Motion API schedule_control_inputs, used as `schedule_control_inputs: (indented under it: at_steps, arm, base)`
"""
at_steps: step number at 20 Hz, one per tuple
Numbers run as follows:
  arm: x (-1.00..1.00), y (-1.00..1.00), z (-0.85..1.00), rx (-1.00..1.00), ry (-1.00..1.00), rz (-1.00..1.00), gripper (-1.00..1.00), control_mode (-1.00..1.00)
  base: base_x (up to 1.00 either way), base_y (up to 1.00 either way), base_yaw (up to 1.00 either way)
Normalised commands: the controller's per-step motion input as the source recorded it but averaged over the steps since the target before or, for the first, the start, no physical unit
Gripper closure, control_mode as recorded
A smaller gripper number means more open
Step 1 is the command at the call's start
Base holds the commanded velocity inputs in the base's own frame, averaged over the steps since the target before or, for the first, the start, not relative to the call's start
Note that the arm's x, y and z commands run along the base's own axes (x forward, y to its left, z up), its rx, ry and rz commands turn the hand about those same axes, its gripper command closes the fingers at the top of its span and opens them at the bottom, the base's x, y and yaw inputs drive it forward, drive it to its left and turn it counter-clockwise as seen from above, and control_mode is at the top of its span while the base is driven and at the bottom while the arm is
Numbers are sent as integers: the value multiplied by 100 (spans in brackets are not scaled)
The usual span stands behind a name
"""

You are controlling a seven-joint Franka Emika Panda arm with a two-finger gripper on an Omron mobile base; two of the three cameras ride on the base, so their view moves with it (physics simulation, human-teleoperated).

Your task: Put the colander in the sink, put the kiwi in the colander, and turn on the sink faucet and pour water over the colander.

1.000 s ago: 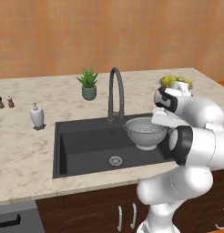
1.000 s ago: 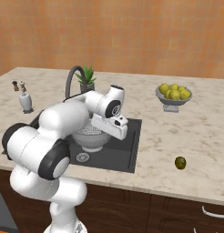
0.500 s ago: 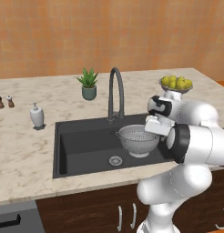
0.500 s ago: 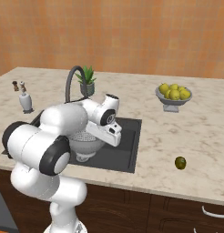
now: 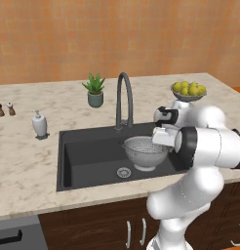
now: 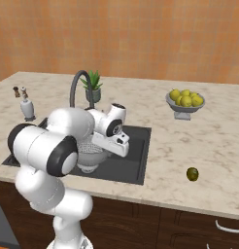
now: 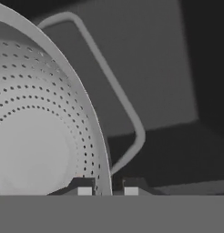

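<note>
One step is finishing: fingers [image 7: 104, 184] pinch the colander [image 5: 145, 151] rim, low inside the sink [image 5: 88, 156]. Next: release it, then fetch the kiwi [image 6: 192, 173], at four o'clock on the bench [image 6: 209, 141].

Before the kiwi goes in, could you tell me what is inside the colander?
The colander looks empty: bare perforated wall and smooth bottom. Its near edge by the fingers is cut off from view.

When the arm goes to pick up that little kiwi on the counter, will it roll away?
Probably a little: the kiwi looks small, oval and smooth, lying free on the flat counter, so a nudge could roll it. It seems light and likely soft, so a gentle pinch suits.
</note>
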Motion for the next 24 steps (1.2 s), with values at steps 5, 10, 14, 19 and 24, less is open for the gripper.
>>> schedule_control_inputs:
  at_steps: [5,10,14,19,24]
  arm:
    - [27,1,-21,0,-14,5,100,-100]
    - [34,0,-11,0,-14,0,100,-100]
    - [14,8,-31,1,-4,0,100,-100]
    - [16,15,-37,3,3,0,100,-100]
    - [9,21,-32,7,7,2,100,-100]
  base:
    - [0,0,0]
    - [0,0,0]
    - [0,0,0]
    - [0,0,0]
    - [0,0,0]
